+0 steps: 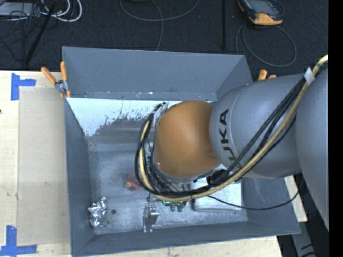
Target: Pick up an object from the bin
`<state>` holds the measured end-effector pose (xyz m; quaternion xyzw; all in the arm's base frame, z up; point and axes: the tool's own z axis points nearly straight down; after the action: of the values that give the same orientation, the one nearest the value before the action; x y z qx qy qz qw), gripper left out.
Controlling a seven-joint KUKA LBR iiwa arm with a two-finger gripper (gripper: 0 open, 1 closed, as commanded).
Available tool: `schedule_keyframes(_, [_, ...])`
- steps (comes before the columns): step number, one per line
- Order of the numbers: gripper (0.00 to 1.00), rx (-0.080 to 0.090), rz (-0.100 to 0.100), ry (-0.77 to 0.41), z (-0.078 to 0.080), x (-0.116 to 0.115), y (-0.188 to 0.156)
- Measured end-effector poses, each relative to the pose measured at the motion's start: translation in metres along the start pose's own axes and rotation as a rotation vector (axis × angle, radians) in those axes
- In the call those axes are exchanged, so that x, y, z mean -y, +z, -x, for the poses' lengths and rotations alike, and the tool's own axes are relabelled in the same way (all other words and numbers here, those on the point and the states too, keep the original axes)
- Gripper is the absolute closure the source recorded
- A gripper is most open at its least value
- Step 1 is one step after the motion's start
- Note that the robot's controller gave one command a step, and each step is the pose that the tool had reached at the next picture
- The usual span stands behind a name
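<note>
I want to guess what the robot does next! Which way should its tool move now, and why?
Probably a short slide toward the view's left, over the crumpled silver foil lump in the lower-left corner of the bin. The tool seems to hang over bare floor near the bottom wall, beside the foil, not above it.

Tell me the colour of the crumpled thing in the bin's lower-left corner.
The crumpled thing is shiny silver; the camera view shows it.

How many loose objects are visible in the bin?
3: a crumpled silver piece near the lower-left corner, a small reddish thing beside the arm, a pale flat rectangular thing partly under the arm. More may be hidden.
</note>
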<state>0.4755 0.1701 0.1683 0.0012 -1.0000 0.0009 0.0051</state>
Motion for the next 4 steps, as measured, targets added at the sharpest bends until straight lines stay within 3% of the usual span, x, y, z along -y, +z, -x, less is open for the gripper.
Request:
schedule_keyframes(1, [0.0,0.033,0.009,-0.049,0.011,-0.064,0.097])
schedule_keyframes(2, [0.0,0.01,-0.003,-1.118,0.023,-0.063,0.069])
schedule_keyframes(3, [0.0,0.009,-0.004,-1.589,0.016,-0.077,0.069])
schedule_keyframes(4, [0.0,0.007,-0.005,-2.104,0.025,-0.066,0.099])
